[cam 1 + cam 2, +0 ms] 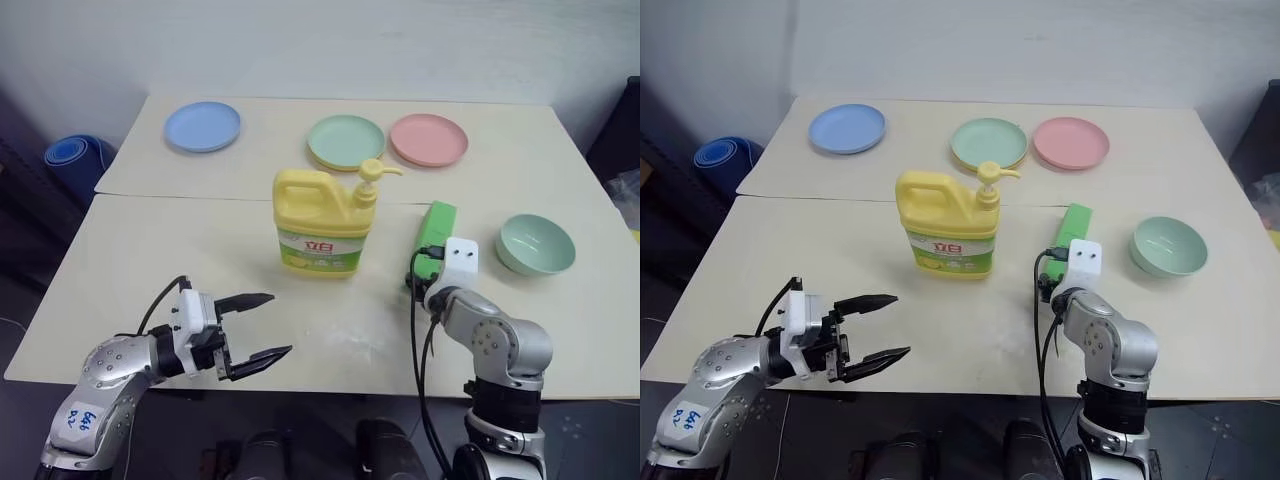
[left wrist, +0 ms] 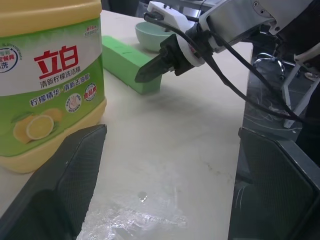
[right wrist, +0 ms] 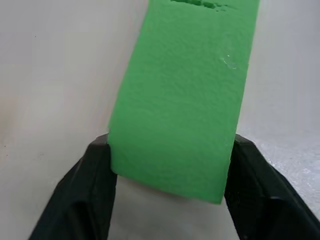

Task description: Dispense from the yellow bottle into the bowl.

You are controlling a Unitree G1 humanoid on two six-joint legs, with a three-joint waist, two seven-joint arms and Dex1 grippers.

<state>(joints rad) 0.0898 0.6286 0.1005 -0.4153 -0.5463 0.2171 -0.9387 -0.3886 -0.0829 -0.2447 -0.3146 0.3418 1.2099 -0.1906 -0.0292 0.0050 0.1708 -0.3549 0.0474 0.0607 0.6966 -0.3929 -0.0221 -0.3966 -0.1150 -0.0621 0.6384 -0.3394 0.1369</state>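
The right hand (image 3: 167,172) has its two black fingers against either side of the near end of the green box (image 1: 433,240), apparently gripping it, while the left hand (image 1: 255,331) hangs wide open and empty over the tabletop's (image 1: 150,260) near edge. Beyond them the yellow bottle (image 1: 322,225) stands upright mid-table, its pump untouched, and the bowl (image 1: 535,244) sits well apart near the right edge. Nothing looks dispensed: bowl and pump spout must be brought together and the pump pressed.
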